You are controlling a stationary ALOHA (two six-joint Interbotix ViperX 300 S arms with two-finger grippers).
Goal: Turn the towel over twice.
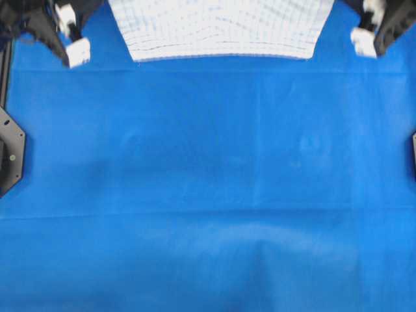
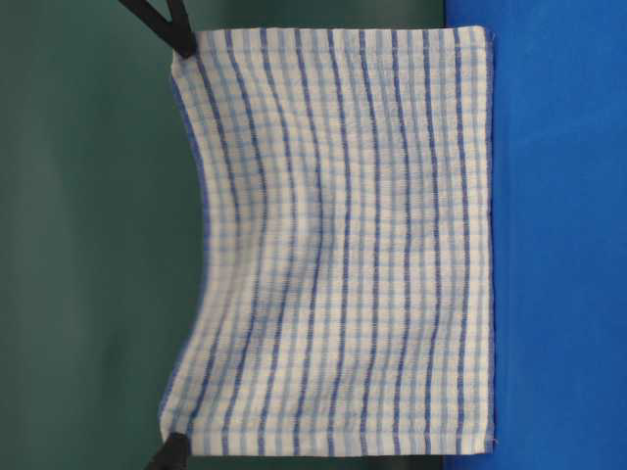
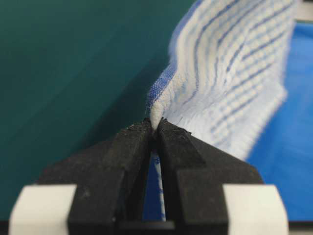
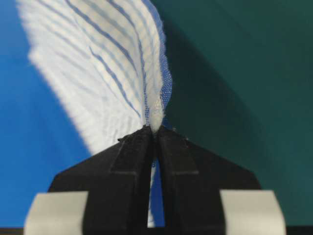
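Observation:
The towel [image 2: 343, 245], white with dark-blue and light-blue stripes and a faint check, hangs upright at the far side of the table. Its lower edge rests on the blue sheet, and its top edge sags in the middle. Black fingers [image 2: 176, 39] pinch one upper corner and other fingers [image 2: 174, 450] pinch the other. My left gripper [image 3: 155, 125] is shut on a corner of the towel [image 3: 230, 63]. In the same way, my right gripper [image 4: 155, 129] is shut on the opposite corner of the towel [image 4: 102, 73]. From overhead the towel [image 1: 221, 29] spans the space between both arms.
A plain blue sheet [image 1: 208, 195] covers the whole table in front of the towel. Black brackets sit at the left edge [image 1: 10, 149] and the right edge [image 1: 414, 153]. A dark green backdrop [image 2: 88, 245] stands behind the towel.

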